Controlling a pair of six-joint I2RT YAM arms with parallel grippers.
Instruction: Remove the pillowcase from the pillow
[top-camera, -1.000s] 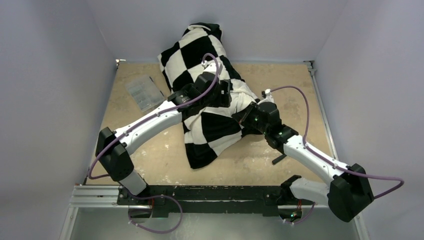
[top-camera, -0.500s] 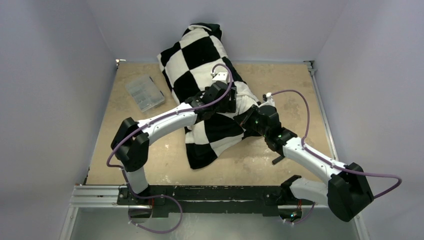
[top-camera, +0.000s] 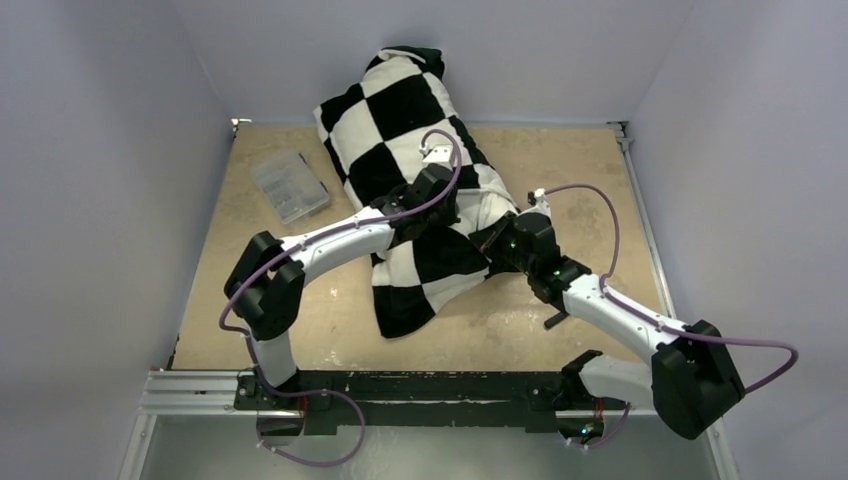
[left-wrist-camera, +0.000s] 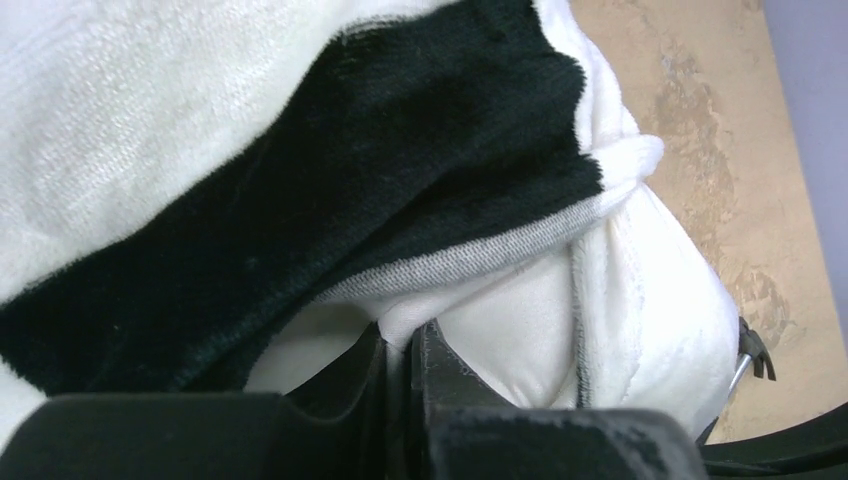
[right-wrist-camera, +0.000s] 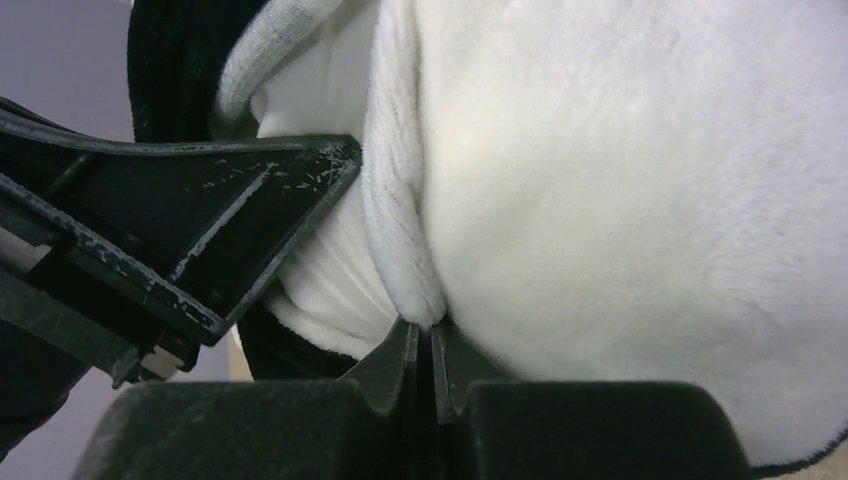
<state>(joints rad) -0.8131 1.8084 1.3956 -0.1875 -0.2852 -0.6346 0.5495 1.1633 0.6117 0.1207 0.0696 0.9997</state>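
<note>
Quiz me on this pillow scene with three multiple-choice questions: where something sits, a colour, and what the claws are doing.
1. From above, the clear plastic box lies: A) left of the pillowcase B) on it C) beside the arm bases.
2. The pillowcase is: A) blue striped B) black-and-white checked C) plain grey.
3. The left gripper and right gripper are: A) both open B) one open C) both shut on cloth.
Answers: A, it sits off to the left; B, big squares; C, each wrist view shows fabric pinched.

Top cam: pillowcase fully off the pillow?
No: the checkered pillowcase is wrapped around the pillow, with only a bit of plain white showing at its open end.
</note>
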